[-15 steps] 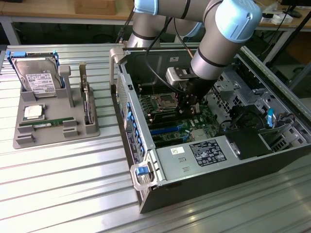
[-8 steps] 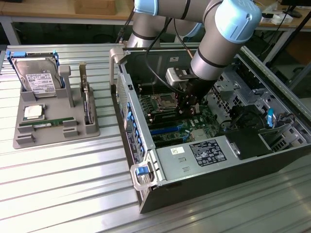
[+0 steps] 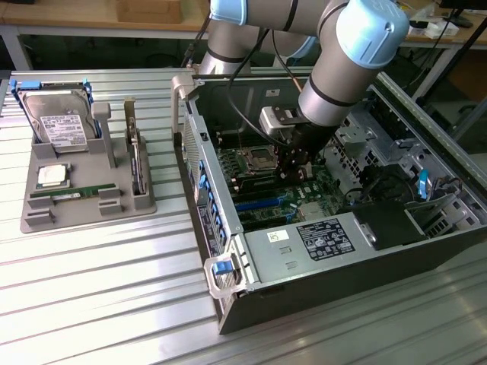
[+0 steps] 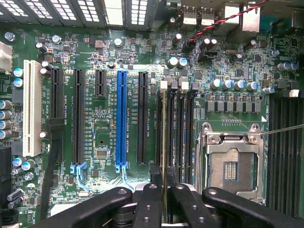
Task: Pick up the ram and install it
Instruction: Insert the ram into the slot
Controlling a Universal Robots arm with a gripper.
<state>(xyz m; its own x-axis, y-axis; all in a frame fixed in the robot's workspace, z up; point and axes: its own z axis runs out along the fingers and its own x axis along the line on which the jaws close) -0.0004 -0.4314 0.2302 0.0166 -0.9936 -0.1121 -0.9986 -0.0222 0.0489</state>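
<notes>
Ram [image 4: 164, 142]: seen edge-on, pinched between the closed fingers [image 4: 151, 202] and held on edge over the black memory slots [image 4: 187, 128] just beside the CPU socket [image 4: 231, 161]. Whether it is seated cannot be told. It is judged light, stiff, thin and fragile. It is best gripped by its bare long edges near the middle, with chips and contacts avoided. The motherboard [image 3: 266, 201] is housed in the open computer case [image 3: 304, 296] on the desk [image 3: 99, 289]. A second memory stick [image 3: 76, 193] is noted in the grey tray [image 3: 30, 220].
</notes>
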